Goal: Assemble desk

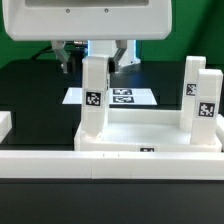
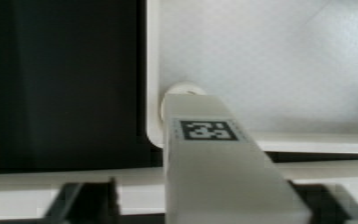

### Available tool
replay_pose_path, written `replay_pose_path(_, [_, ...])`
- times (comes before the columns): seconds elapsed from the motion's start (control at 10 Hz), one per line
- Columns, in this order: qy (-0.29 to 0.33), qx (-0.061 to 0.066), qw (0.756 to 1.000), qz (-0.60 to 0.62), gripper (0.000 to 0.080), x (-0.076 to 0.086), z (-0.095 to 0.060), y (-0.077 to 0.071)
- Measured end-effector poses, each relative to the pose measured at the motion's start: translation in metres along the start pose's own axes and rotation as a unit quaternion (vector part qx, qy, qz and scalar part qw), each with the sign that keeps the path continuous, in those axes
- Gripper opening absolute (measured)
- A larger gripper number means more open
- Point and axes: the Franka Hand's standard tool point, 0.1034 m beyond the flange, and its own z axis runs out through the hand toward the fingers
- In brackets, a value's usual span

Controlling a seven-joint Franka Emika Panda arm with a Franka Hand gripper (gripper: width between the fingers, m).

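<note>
The desk slab (image 1: 150,133) lies low and wide at the front, its raised rim toward the camera. One white square leg (image 1: 93,95) stands upright at its corner on the exterior view's left, a tag on its face. Two more legs (image 1: 190,92) (image 1: 208,103) stand at the slab's right end. My gripper (image 1: 95,58) straddles the top of the left leg. In the wrist view that leg (image 2: 211,165) fills the space between the fingers (image 2: 83,200). One finger sits against it and a dark gap shows at the other. The gripper (image 2: 211,208) is open.
The marker board (image 1: 115,97) lies flat on the black table behind the slab. A long low white rail (image 1: 60,160) runs along the front. A small white block (image 1: 4,125) sits at the exterior view's left edge. The arm's white wrist housing fills the top.
</note>
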Motion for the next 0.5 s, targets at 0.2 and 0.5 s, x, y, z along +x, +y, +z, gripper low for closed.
replay_pose_path(0.2, [0.0,0.0,1.0,0.001,0.0287,0.0,0.0,-0.0001])
replay_pose_path(0.5, [0.0,0.0,1.0,0.016,0.0288,0.0,0.0,-0.0003])
